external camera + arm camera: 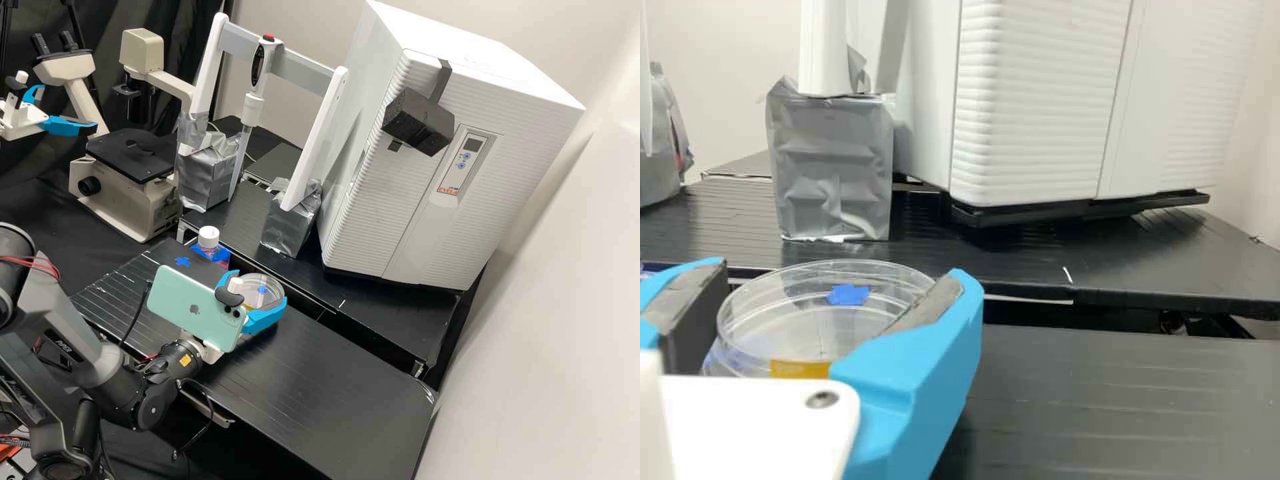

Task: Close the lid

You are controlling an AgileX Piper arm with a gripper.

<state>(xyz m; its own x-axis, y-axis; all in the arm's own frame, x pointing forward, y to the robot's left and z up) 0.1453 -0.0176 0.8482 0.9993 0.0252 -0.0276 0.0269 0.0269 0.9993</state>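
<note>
Gripper, one: was closed about the clear lid. Lid, one: lay at the dish, seating indeterminable. Apparently outstanding: final seating, then release.

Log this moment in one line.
gripper: shut on clear round dish | place: at black bench | white-capped bottle: nearby | lid seating: cannot tell

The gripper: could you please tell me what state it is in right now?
Gripper: closed on the clear round dish, gripping it from both sides.
</note>
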